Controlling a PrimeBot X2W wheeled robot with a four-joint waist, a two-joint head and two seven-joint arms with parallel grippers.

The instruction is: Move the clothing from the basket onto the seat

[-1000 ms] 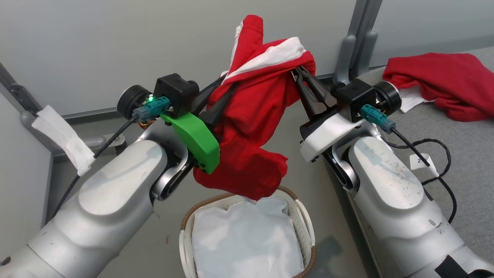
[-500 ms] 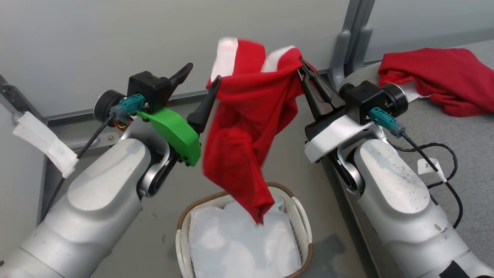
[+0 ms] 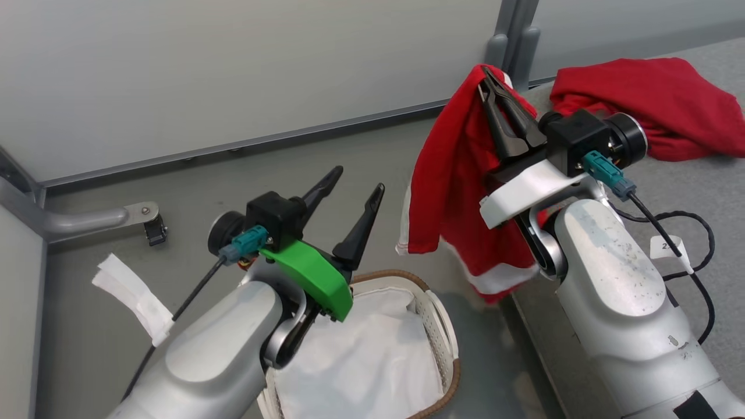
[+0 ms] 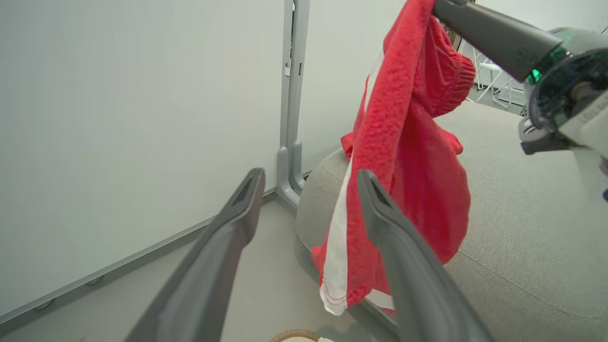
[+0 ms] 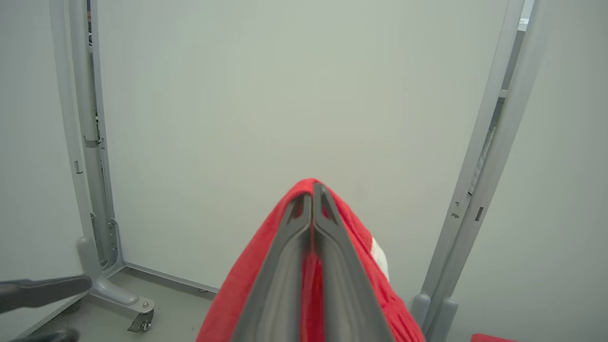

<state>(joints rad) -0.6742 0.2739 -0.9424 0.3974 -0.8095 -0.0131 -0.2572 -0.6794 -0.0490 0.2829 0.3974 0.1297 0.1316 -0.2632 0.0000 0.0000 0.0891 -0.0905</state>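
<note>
A red garment with white stripes (image 3: 454, 174) hangs in the air from my right gripper (image 3: 488, 78), which is shut on its top edge, at the near edge of the grey seat (image 3: 698, 192). The same clothing (image 4: 403, 156) hangs by the seat corner in the left wrist view, and the right wrist view has it (image 5: 237, 285) draped over the closed fingers (image 5: 313, 199). My left gripper (image 3: 356, 179) stands open and holds nothing, above the basket (image 3: 433, 326), where white lining shows. Another red garment (image 3: 646, 99) lies on the seat.
Grey partition panels with metal posts (image 3: 512, 41) and a wheeled foot (image 3: 145, 215) stand behind. A black cable with a tag (image 3: 669, 247) lies on the seat by my right arm. White tape (image 3: 137, 299) hangs from the left arm's cable.
My left gripper opened, let go of the red garment and dropped back over the basket. The right gripper swung the garment right toward the seat; the camera view shifted too.
</note>
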